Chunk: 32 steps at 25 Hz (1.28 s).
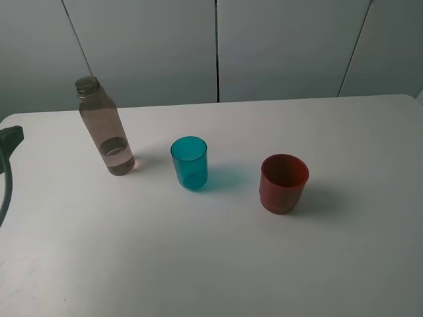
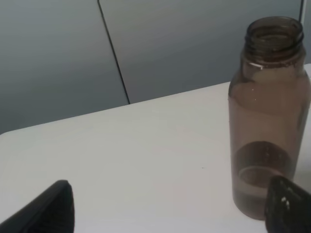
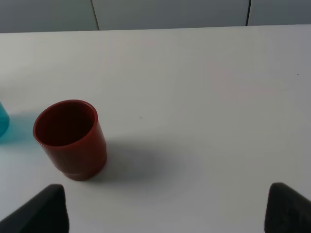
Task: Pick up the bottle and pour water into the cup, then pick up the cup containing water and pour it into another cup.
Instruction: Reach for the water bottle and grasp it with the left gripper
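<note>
White counter (image 1: 198, 264), matte, with soft shadows falling to the right of each thing. Behind it is a grey panelled wall (image 1: 145, 46), split by dark seams. The bottle (image 1: 106, 129) stands upright at the back left, uncapped, with a little water in the bottom. The teal cup (image 1: 190, 163) is upright near the middle, and the red cup (image 1: 284, 183) is upright to its right, all well apart. The left end effector (image 2: 170, 208) is spread wide and grips nothing, with the bottle by one fingertip; I can't tell if they touch. The right end effector (image 3: 167, 208) is also released, with the red cup ahead of it.
</note>
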Tool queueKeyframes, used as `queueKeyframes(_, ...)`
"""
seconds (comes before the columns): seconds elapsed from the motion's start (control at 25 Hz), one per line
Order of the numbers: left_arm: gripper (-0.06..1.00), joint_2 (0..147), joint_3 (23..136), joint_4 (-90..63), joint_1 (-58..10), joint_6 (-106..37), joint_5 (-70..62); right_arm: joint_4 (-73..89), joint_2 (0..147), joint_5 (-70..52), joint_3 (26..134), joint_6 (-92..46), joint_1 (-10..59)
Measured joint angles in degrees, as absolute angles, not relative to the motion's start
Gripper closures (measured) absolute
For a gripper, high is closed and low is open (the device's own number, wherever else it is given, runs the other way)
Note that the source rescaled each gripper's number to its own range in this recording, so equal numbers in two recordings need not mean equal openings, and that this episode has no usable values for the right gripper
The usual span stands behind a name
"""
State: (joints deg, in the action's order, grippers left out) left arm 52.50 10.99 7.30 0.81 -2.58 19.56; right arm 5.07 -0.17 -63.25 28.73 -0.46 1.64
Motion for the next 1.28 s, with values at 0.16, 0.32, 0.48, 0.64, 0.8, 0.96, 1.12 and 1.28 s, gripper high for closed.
queueKeyframes(0.16,-0.06,60.06,10.99,11.2,0.81,-0.68,26.29,5.07,-0.17,-63.25,28.73,-0.46,1.64)
queueKeyframes(0.32,-0.06,68.31,10.49,12.9,0.81,3.64,38.23,5.07,-0.17,-63.25,28.73,-0.46,1.64)
queueKeyframes(0.48,-0.06,76.57,10.49,17.16,0.81,2.23,47.19,5.07,-0.17,-63.25,28.73,-0.46,1.64)
queueKeyframes(0.64,-0.06,84.34,10.49,17.25,0.6,0.3,56.18,5.07,-0.17,-63.25,28.73,-0.46,1.64)
queueKeyframes(0.8,-0.06,91.72,10.49,15.7,0.59,-1.49,65.6,5.07,-0.17,-63.25,28.73,-0.46,1.64)
queueKeyframes(0.96,-0.06,98.34,11.52,14.78,0.59,-1.73,68.37,5.07,-0.17,-63.25,28.73,-0.46,1.64)
queueKeyframes(1.12,-0.06,102.73,14.33,16.86,0.59,-2.58,68.72,5.07,-0.17,-63.25,28.73,-0.46,1.64)
queueKeyframes(1.28,-0.06,104.6,16.9,18.0,0.59,-3.39,68.96,5.07,-0.17,-63.25,28.73,-0.46,1.64)
